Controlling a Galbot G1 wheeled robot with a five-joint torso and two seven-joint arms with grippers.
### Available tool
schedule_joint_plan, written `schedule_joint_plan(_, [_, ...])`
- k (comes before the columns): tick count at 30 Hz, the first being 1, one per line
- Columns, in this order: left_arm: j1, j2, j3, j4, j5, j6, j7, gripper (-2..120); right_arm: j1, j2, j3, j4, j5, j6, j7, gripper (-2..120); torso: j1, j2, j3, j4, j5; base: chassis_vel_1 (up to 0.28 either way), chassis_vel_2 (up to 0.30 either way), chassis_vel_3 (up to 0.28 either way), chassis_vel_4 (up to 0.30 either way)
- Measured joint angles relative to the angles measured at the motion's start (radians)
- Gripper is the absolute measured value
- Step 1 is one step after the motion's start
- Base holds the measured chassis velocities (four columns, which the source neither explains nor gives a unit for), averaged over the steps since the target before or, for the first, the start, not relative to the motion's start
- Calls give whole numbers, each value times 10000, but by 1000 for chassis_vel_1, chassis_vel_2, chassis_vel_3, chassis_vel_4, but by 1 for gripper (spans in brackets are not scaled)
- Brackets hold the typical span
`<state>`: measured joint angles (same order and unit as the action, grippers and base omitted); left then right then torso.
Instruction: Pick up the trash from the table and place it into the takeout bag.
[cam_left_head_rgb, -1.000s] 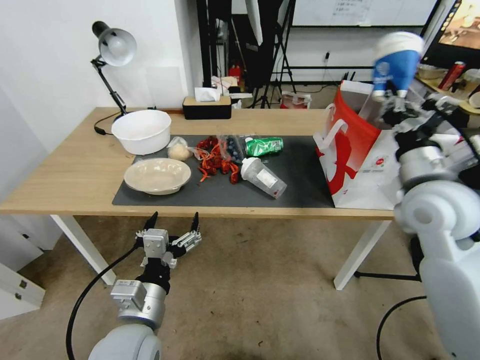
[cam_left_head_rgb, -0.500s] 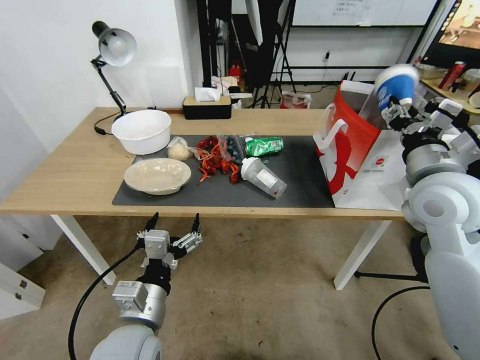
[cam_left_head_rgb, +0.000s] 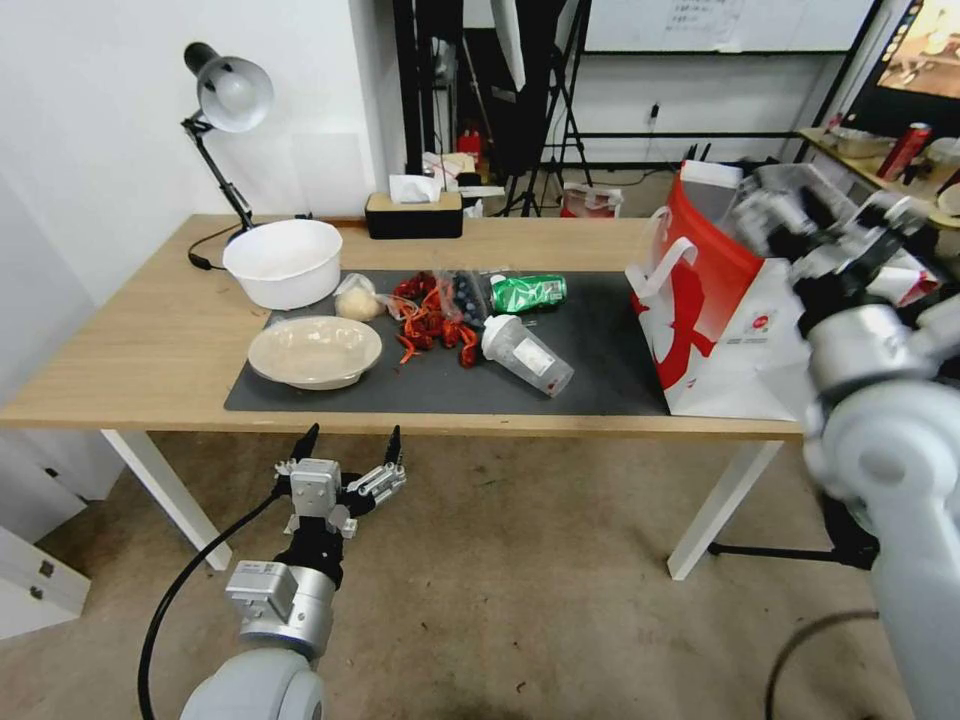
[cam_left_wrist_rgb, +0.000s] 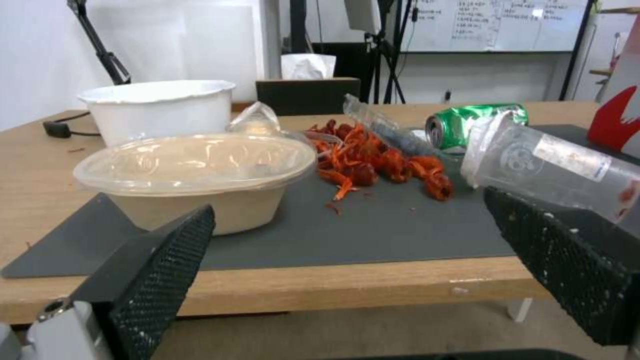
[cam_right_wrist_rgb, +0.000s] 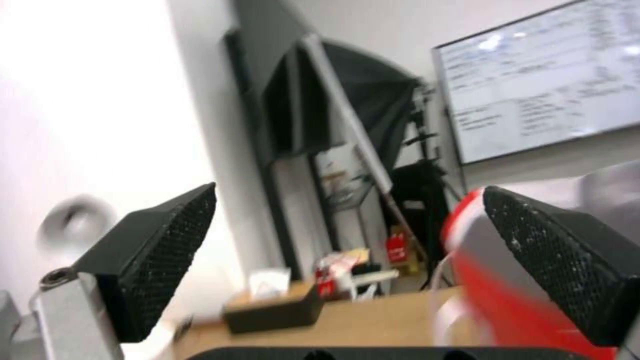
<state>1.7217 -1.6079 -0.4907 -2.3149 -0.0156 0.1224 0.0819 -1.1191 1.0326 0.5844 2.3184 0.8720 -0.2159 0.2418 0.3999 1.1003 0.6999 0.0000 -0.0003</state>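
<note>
Blue-white cup gone from right end effector (cam_left_head_rgb: 800, 215), now empty over takeout bag (cam_left_head_rgb: 715, 300).

Mat (cam_left_head_rgb: 600, 340) mid-bench (cam_left_head_rgb: 130, 340). On mat, left to right: dish (cam_left_head_rgb: 314, 351), bagged lump (cam_left_head_rgb: 357, 299), shells (cam_left_head_rgb: 430, 320), can (cam_left_head_rgb: 528, 292), cup (cam_left_head_rgb: 527, 356). Bowl (cam_left_head_rgb: 283, 262) behind dish. Bag (cam_left_head_rgb: 715, 320) at right end. Lamp (cam_left_head_rgb: 228, 100), tissue box (cam_left_head_rgb: 413, 212) at back.
</note>
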Motion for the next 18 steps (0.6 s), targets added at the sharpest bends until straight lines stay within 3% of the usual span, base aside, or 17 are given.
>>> schedule_joint_plan(2, [-6, 0, 0, 2, -11, -15, 0, 100, -1022, 26, -298, 201, -1418, 399, -722, 100, 0, 0, 0, 0, 2, 0, 0, 0, 0])
schedule_joint_plan(4, [-6, -1, 0, 2, -14, -20, 1, 100, -1202, 32, -338, 210, -1664, 477, -793, 100, 0, 0, 0, 0, 3, 0, 0, 0, 0])
schedule_joint_plan(6, [2, 0, -1, 12, -32, -64, 1, 100, -2229, 83, -513, 239, -2794, 858, -959, 100, 0, 0, 0, 0, 2, 0, 0, 0, 0])
schedule_joint_plan(8, [4, 0, -1, 14, -34, -69, 1, 100, -2303, 90, -526, 239, -2867, 889, -959, 100, 0, 0, 0, -1, 3, 0, 0, 0, 0])
schedule_joint_plan(11, [23, 0, -28, 47, -72, -129, -5, 100, -3813, 357, -1007, -25, -4598, 2004, -629, 100, -1, 0, 0, -1, 3, 0, 0, 0, 0])
schedule_joint_plan(18, [5, 0, -70, 74, -176, -138, -18, 100, -5243, 762, -1447, -850, -5960, 3320, 20, 100, -1, -1, -1, -1, 3, 0, 0, 0, 0])
